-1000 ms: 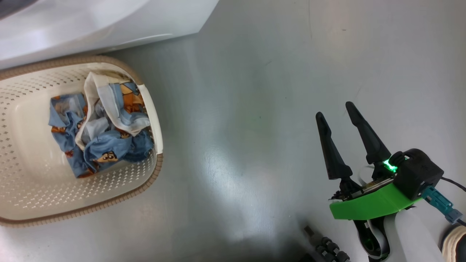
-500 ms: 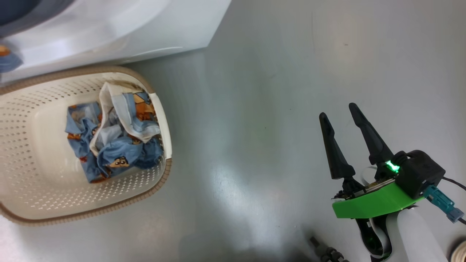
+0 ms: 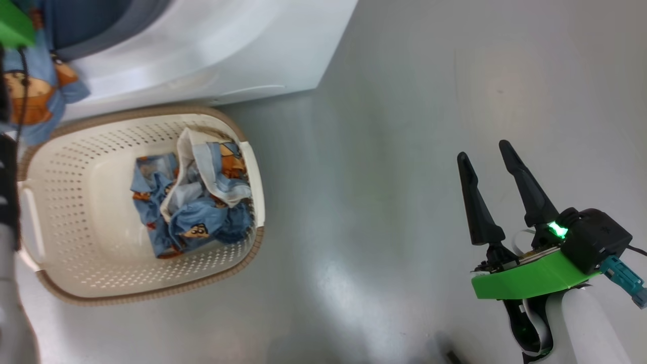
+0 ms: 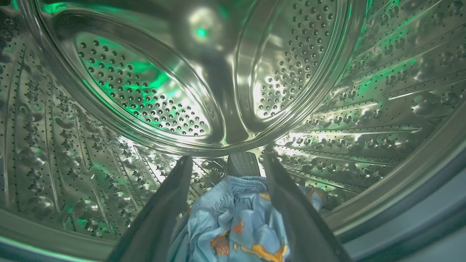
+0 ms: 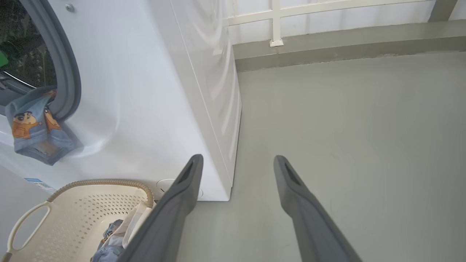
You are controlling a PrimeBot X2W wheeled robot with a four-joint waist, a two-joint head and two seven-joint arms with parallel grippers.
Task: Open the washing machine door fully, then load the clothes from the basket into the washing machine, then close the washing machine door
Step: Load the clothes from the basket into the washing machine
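The washing machine (image 3: 202,55) stands at the top left, and its door is out of view. In front of it sits the basket (image 3: 76,202) with a bundle of clothes (image 3: 197,212) at its right end. One blue printed piece (image 3: 35,91) hangs out over the machine's grey ring (image 5: 69,72). My left gripper (image 4: 225,160) is inside the steel drum (image 4: 145,91), open, with that blue piece (image 4: 236,218) lying loose between its fingers. My right gripper (image 3: 483,151) hovers open over the floor, well right of the basket, holding nothing.
My left forearm (image 3: 7,202) runs along the left edge of the head view, beside the basket. Grey floor (image 3: 379,151) spreads to the right of the machine. A wall with a white rail (image 5: 276,22) stands behind it. The basket's long side faces the machine's front.
The head camera has turned, so the machine and basket sit further right and lower. The hanging piece and my left arm have come into view at the left edge. The right gripper stays open.
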